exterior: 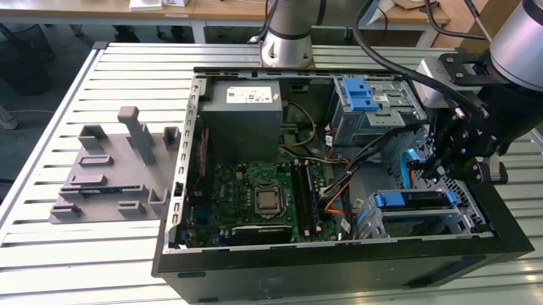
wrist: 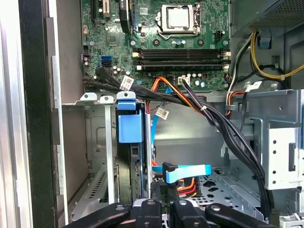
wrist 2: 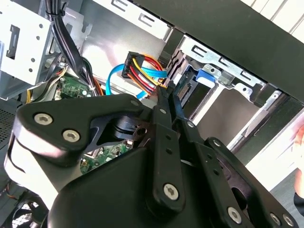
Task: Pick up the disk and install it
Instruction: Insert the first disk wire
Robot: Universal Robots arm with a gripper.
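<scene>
- Exterior view: the gripper [exterior: 448, 166] hangs inside the open computer case [exterior: 339, 270], near its front edge, beside the disk [exterior: 413, 201] seated in its bay.
- Second wrist view: fingers [wrist 2: 167, 102] nearly closed, holding nothing, beside coloured cables [wrist 2: 142, 69].
- First wrist view: blue disk tab [wrist: 129, 124] in the bay; motherboard [wrist: 156, 38] beyond.

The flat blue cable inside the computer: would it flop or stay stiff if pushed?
Probably floppy: the blue cable curves in a loose loop in the second wrist view, so a push would likely bend it. It looks thin and flat, so likely light. It ends at a plug beside the coloured wires, so it may tug back rather than slide freely.
</scene>
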